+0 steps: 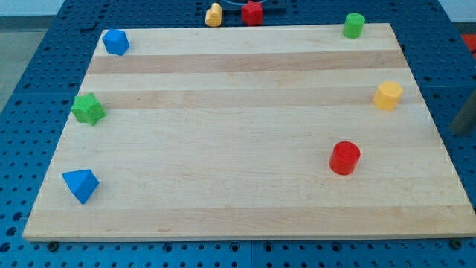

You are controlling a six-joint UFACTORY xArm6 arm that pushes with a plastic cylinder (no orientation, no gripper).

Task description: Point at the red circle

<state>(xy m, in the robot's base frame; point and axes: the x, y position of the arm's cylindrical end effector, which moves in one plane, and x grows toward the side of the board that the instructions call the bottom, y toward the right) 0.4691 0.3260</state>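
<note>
The red circle [344, 158], a short red cylinder, stands on the wooden board [238, 134] at the lower right. A dark blurred rod enters at the view's right edge, just off the board. Its lower end, my tip [457, 132], is right of and slightly above the red circle, well apart from it. It is below and to the right of the yellow block [387, 95].
A green cylinder [353, 25] stands at the top right. A red block [252, 13] and a yellow block [214, 14] lie beyond the top edge. A blue block [115, 42], a green star [88, 109] and a blue triangle [80, 184] line the left side.
</note>
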